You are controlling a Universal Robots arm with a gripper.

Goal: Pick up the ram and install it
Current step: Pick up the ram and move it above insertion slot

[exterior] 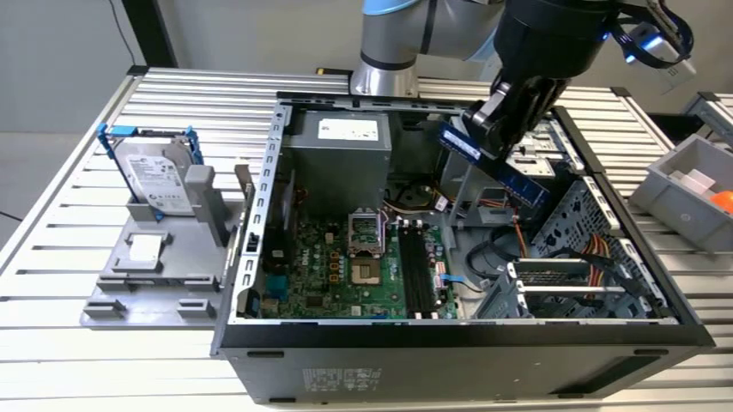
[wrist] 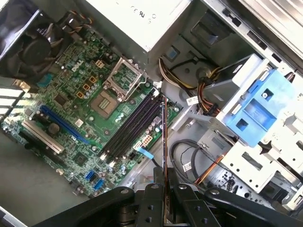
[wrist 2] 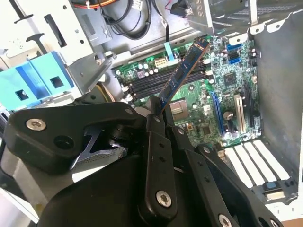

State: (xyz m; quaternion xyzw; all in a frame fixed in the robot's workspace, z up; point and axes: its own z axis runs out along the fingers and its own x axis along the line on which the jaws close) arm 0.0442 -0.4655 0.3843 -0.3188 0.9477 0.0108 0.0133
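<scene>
The pincer (exterior: 490, 137) grips the blue ram (exterior: 521, 180), held tilted over the open computer case (exterior: 458, 330).

Ram (exterior: 495, 163): blue circuit board with a slight sheen; dark matt chips.
Hand (wrist 2: 156, 112): matt black links, apparently metal, with bright steel screw heads.
Computer case (exterior: 254, 232): bare grey sheet metal, dull, partly perforated.
Motherboard (exterior: 343, 275): glossy green lacquered board.
Slots (wrist: 135, 125): black plastic.
Surface (exterior: 69, 223): ribbed pale metal slats, satin finish.
Hard drive (exterior: 154, 176): silver metal.
Frame (exterior: 109, 137): blue plastic.
Drive-bay latch (wrist: 262, 106): smooth light-blue plastic.
Bin (exterior: 678, 184): matt grey plastic.
</scene>
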